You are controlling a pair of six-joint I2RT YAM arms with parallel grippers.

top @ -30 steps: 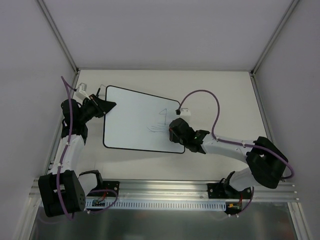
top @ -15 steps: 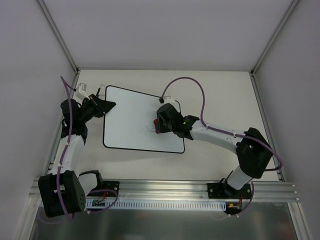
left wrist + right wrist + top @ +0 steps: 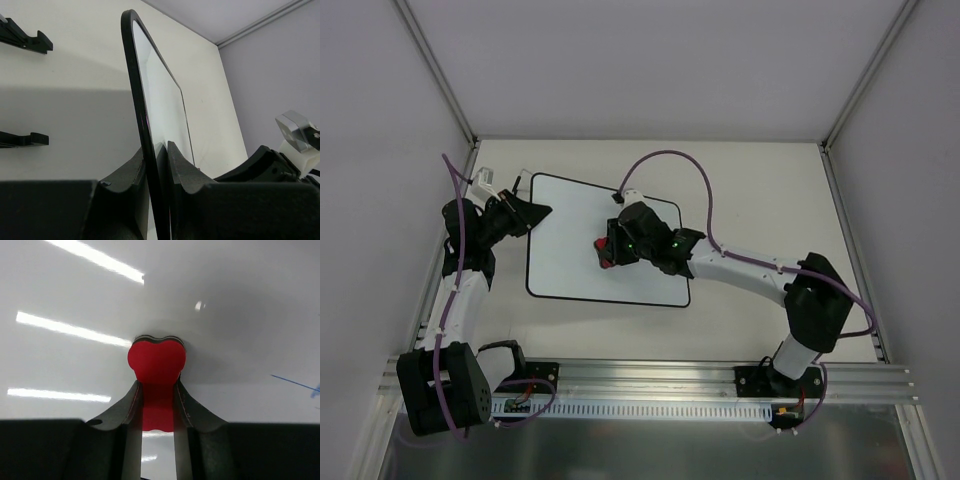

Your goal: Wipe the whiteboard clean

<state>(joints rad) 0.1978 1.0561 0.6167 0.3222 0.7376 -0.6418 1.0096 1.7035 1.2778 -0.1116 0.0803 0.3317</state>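
While the whiteboard (image 3: 565, 255) is held at a tilt over the left half of the table (image 3: 760, 190), both arms are at work on it. Its far left corner sits close to the table's left edge, and its near edge runs roughly level with the arms' elbows.

The left gripper (image 3: 527, 213) grips the board at its left edge, near the far corner. From the left wrist, the two black fingers (image 3: 131, 167) sit one on each side of the board's thin black border (image 3: 141, 110), closed onto it with no gap showing, so the left gripper (image 3: 156, 150) has the whiteboard (image 3: 160, 100) pinched by its rim.

The right arm reaches across from the right, and the right gripper (image 3: 610, 250) hangs over the middle of the board, slightly right of centre. It holds a small red eraser (image 3: 605, 250). From the right wrist, the fingers (image 3: 131, 405) are narrowed around the waist of the eraser (image 3: 156, 357), with the right gripper (image 3: 156, 385) squeezing it from both sides. The rounded far end of the eraser sticks out past the fingertips and presses flat against the glossy white whiteboard (image 3: 75, 285), where a thin dark line shows under its edge.

To the right of the eraser, near the edge of that view, a thin blue marker stroke (image 3: 295, 384) is on the board. The surface around and to the left of the eraser looks clean, marked only by bright reflections of lights. A purple cable (image 3: 670, 156) arcs over the right arm's wrist.
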